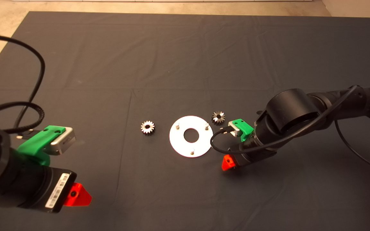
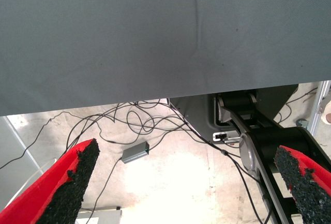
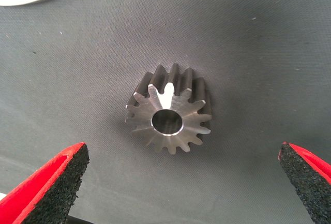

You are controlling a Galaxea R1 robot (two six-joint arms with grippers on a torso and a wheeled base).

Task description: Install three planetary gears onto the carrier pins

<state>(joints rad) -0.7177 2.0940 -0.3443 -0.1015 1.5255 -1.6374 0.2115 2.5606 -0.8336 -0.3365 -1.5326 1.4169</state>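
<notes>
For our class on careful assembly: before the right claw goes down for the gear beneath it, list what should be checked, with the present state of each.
1. Right claw open wide enough for the gear: ok, its fingers stand well apart.
2. Gear between the fingers: ok, it lies flat on the mat, hole upward.
3. All three carrier pins free: ok, the near pin and both far pins on the white disc are bare.
4. All three gears located: ok, the head view shows two, one left of the disc and one at its far right, and the third is beneath the right claw.
5. Left claw out of the way: ok, open at the mat's near left.
</notes>
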